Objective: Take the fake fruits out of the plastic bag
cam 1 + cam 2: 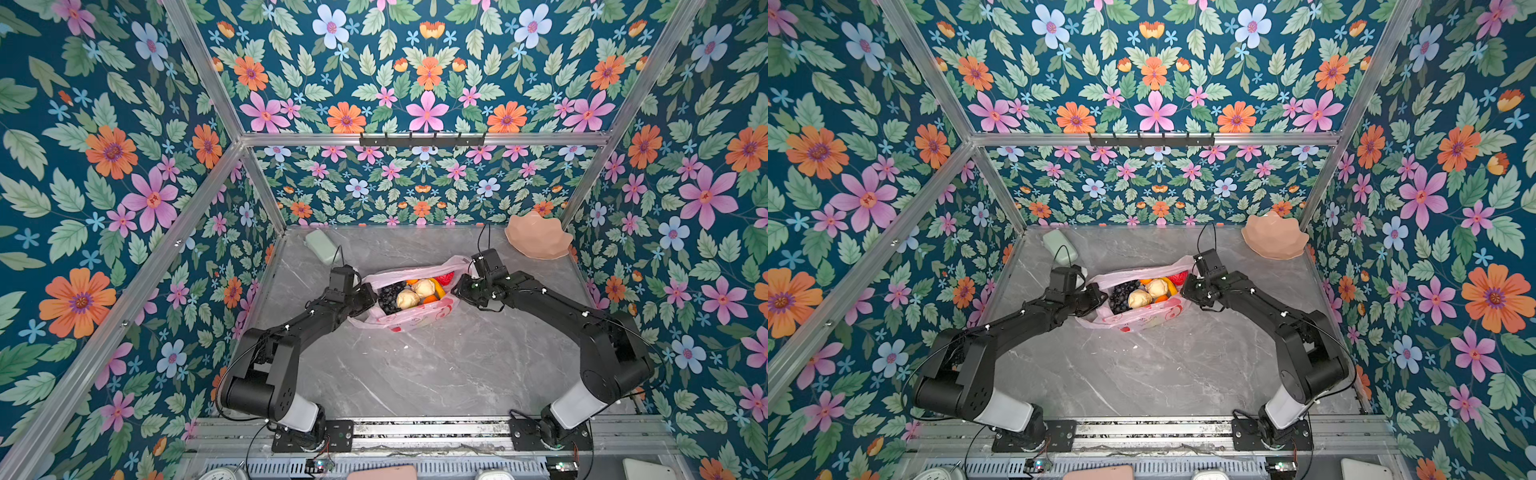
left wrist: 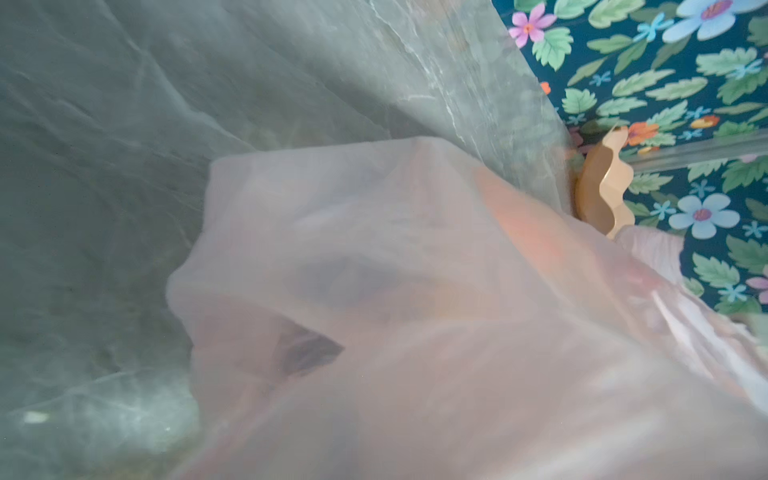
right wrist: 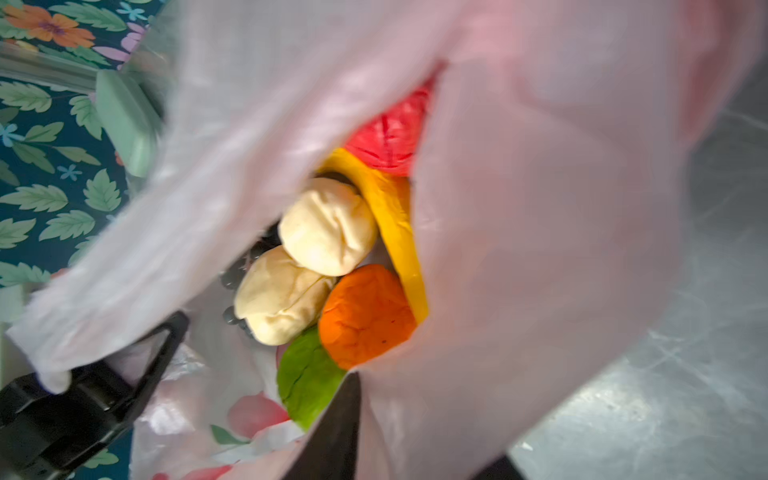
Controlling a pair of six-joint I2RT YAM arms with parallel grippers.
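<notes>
Pink plastic bag (image 1: 415, 316) sits pinched in left gripper (image 1: 370, 297); right gripper (image 1: 461, 286) unclear. Film slipping free could bury fake fruits (image 1: 409, 297).

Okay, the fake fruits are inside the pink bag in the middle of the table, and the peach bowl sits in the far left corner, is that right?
Not quite. The peach bowl sits in the far right corner, as both top views show; the far left corner holds a pale green item. The fake fruits are indeed inside the pink bag in the middle of the table.
</notes>
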